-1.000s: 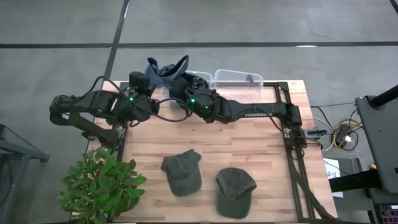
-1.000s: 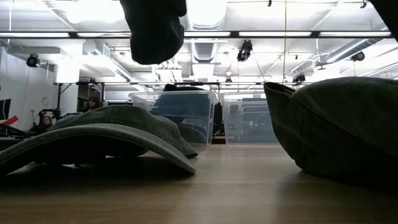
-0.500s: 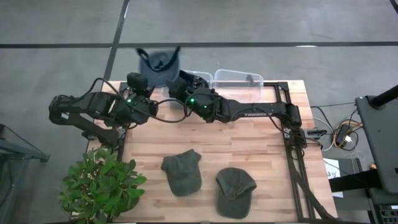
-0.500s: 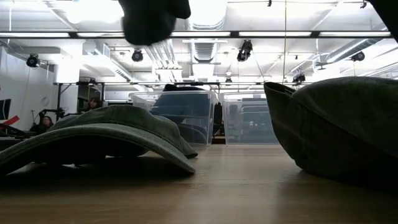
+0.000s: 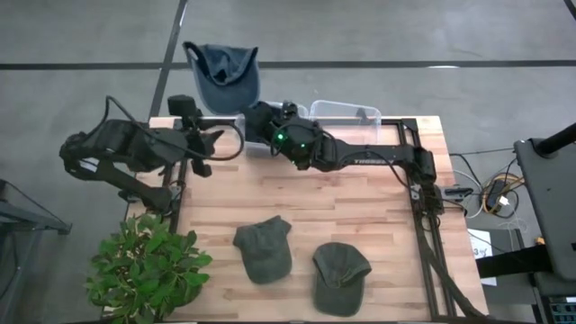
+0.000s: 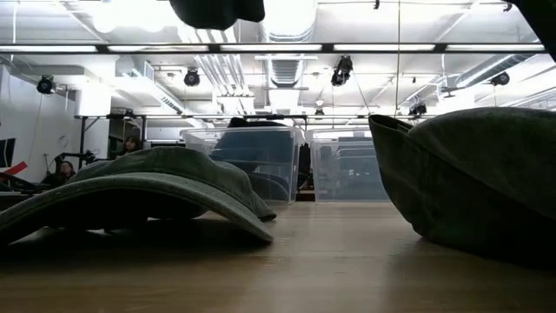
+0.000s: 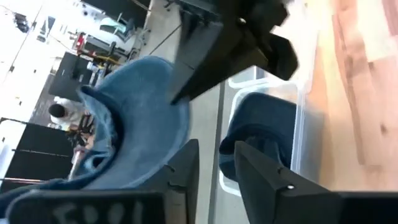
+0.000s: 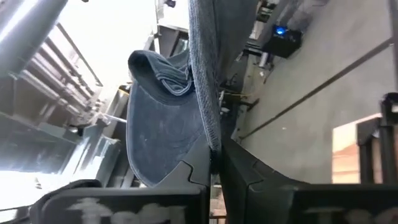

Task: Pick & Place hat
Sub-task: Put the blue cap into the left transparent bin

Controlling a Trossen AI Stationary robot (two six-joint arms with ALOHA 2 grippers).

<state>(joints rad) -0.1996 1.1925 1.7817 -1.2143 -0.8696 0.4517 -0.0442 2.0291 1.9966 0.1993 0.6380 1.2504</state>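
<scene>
A blue hat [image 5: 221, 74] is up in the air over the table's far edge, with my right gripper [image 5: 253, 113] shut on it. In the low view only its lowest part [image 6: 217, 10] shows at the top. My left gripper [image 5: 209, 142] stands open just left of it, holding nothing; its wrist view shows the gap between the fingers [image 7: 214, 168] and the blue hat [image 7: 140, 118] beyond them. Two green hats [image 5: 263, 248] [image 5: 340, 275] lie crown up on the near half of the table. My right gripper pinches the blue hat's thin cloth edge [image 8: 208, 134] between its two fingers. The hat is lifted clear of the table and the bins, and the rest of it spreads away beyond the fingertips.
Two clear bins [image 5: 347, 113] [image 6: 252, 161] stand along the far edge; the one under my right arm holds dark blue cloth [image 7: 261, 134]. A potted plant [image 5: 148, 265] stands at the near left corner. A black frame [image 5: 423, 198] runs along the right edge.
My right gripper has shut on the blue hat and raised it, so it has risen almost out of the low view. My left gripper has opened, let go of the hat and drawn back toward the table's left edge.
</scene>
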